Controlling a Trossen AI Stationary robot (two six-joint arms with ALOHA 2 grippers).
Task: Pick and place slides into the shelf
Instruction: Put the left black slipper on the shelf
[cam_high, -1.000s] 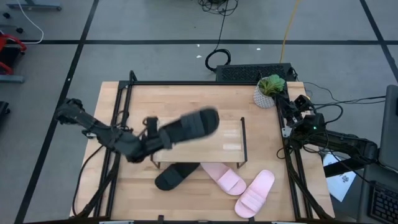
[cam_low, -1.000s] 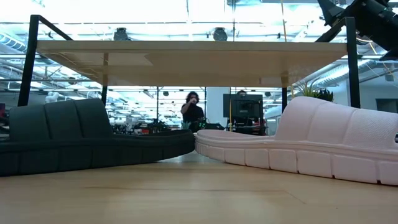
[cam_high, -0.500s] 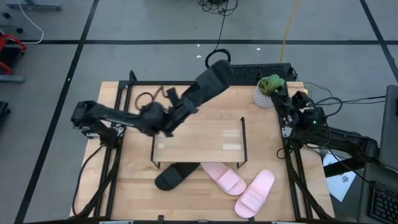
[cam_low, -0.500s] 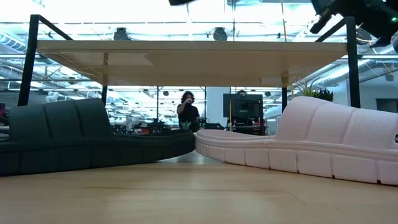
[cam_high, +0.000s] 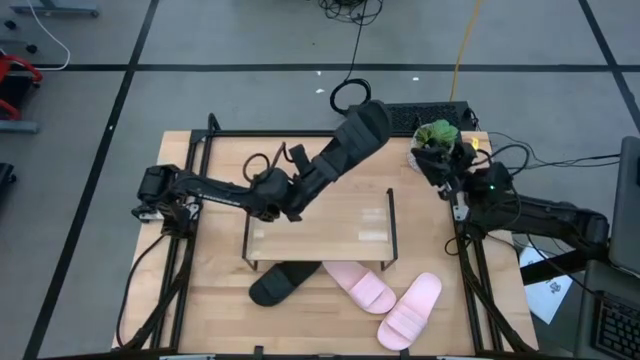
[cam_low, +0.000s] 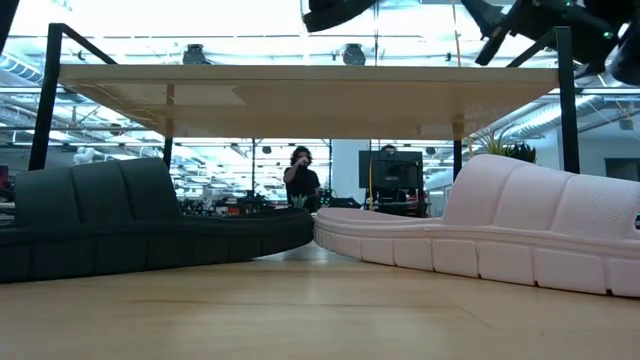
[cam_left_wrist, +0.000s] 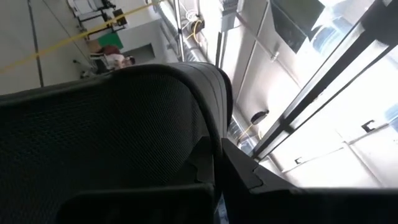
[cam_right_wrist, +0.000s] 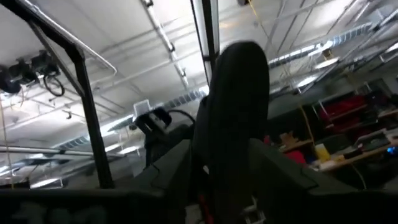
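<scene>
- A black slide (cam_high: 352, 142) is being gripped by the closed fingers of the left gripper (cam_high: 292, 185), above the shelf (cam_high: 318, 222).
- The shelf top is lying bare.
- Below it, on the bench (cam_high: 220, 310), another black slide (cam_high: 281, 283) and two pink slides (cam_high: 410, 310) are lying.
- The right gripper (cam_high: 432, 160) is hovering near the plant (cam_high: 437, 134), fingers part open, gripping nothing.

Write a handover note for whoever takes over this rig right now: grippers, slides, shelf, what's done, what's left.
Left gripper: shut on a black slide, held in the air above the shelf's back edge.
Right gripper: beside the potted plant, holding nothing; fingers part open.
On the table in front of the shelf: second black slide and two pink slides.
Done: none placed yet.
Left: set down the held slide, then the other three.
</scene>
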